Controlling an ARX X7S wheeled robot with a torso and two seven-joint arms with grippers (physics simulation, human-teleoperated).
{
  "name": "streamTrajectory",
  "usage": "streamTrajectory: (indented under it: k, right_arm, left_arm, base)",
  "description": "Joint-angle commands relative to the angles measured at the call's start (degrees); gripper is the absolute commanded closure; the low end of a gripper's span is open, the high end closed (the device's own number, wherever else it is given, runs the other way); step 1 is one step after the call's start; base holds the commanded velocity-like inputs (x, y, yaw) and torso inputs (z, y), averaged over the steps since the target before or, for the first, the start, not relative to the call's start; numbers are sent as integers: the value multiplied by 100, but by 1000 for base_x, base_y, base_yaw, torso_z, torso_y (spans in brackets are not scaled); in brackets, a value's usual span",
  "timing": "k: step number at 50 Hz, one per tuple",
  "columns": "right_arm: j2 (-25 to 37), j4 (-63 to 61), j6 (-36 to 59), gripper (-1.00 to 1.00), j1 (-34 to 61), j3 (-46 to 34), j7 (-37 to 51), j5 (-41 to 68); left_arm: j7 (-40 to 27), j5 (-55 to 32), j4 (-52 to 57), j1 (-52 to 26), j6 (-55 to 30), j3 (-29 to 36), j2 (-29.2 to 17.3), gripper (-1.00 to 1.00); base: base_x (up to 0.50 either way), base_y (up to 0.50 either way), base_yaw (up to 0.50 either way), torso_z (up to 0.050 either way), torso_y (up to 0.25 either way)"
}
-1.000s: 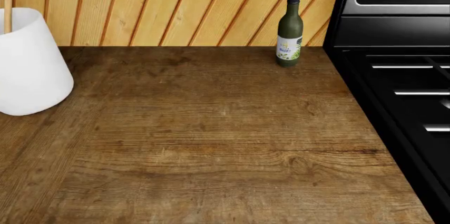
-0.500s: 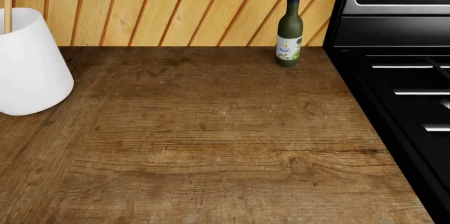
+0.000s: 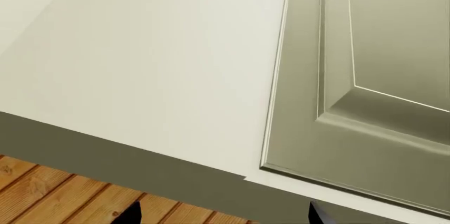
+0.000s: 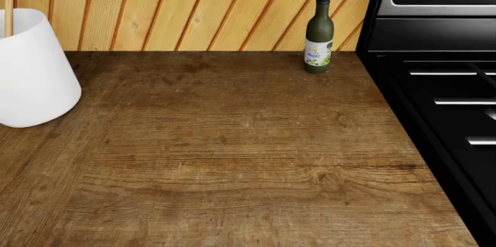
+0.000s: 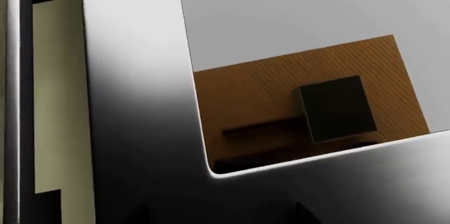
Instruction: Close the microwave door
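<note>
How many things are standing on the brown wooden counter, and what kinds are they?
Green bottle: 1
White container: 1
Total: 2

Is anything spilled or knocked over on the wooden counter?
No. The green bottle stands upright by the wall, the white pot sits upright too, and the counter shows no spill.
</note>
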Motion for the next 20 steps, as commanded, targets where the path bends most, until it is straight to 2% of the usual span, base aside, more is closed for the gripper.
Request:
streamTrajectory:
  k: [1,20]
  right_arm:
    - [176,545,159,-100,0,86,922,1121]
    - [556,861,-18,-100,0,220,2944,3744]
  left_arm:
    - [4,-1,13,15,24,12,-13,-100]
    - [12,12,42,44,61,35,-27,-100]
  base:
    - [0,0,0,0,0]
    - [0,0,0,-1,0]
